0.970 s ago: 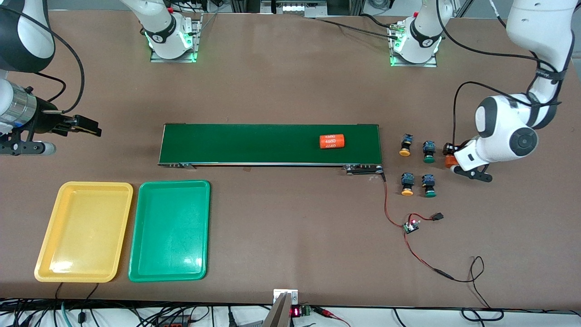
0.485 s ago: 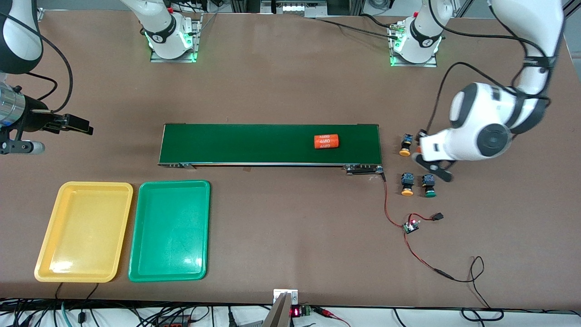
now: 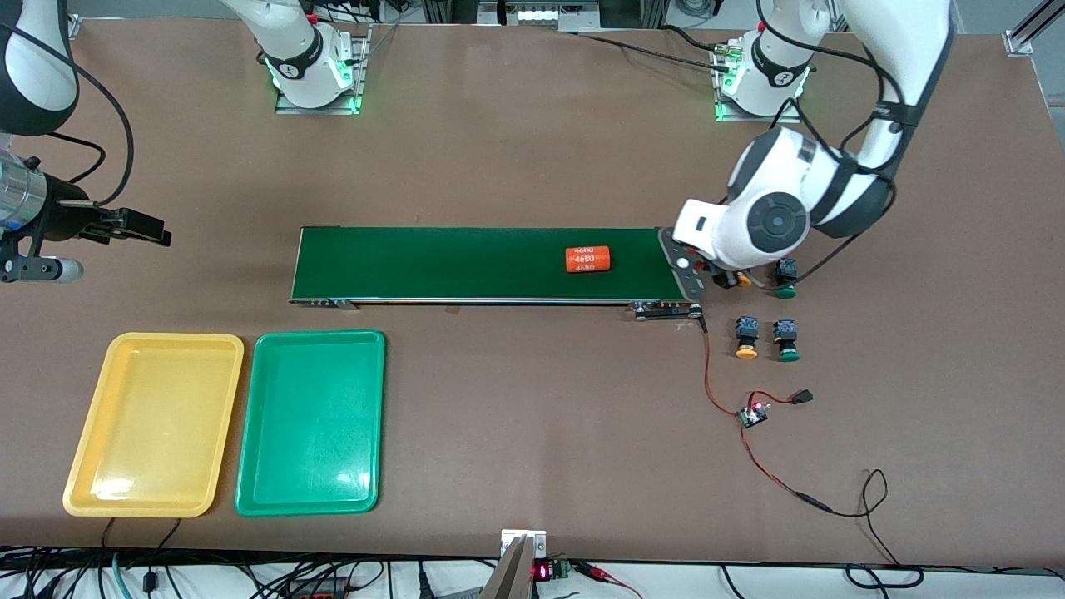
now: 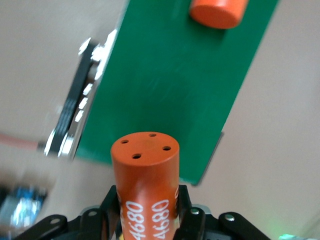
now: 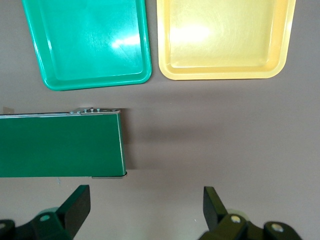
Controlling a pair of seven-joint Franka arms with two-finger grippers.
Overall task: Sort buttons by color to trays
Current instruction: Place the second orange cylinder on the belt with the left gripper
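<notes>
Three buttons show beside the belt at the left arm's end: an orange-capped one point(image 3: 746, 339), a green-capped one point(image 3: 787, 339) beside it, and another green-capped one point(image 3: 785, 277) farther from the camera. The fourth is mostly hidden under the left wrist. My left gripper point(image 3: 707, 273) point(image 4: 146, 200) is shut on an orange cylinder point(image 4: 145, 175) printed 4680, over the belt's end. My right gripper point(image 3: 162, 233) point(image 5: 145, 205) is open and empty, over bare table off the belt's other end. The yellow tray point(image 3: 154, 424) point(image 5: 225, 37) and green tray point(image 3: 310, 423) point(image 5: 87, 42) lie empty side by side.
The dark-green conveyor belt point(image 3: 495, 264) point(image 4: 185, 85) point(image 5: 60, 145) carries a second orange numbered cylinder point(image 3: 588, 259) point(image 4: 217, 11). A small circuit board point(image 3: 753, 414) with red and black wires lies nearer the camera than the buttons.
My left gripper has carried its orange cylinder from beside the buttons to the belt's end. The cylinder on the belt has drifted toward the right arm's end. The right gripper drew back slightly.
</notes>
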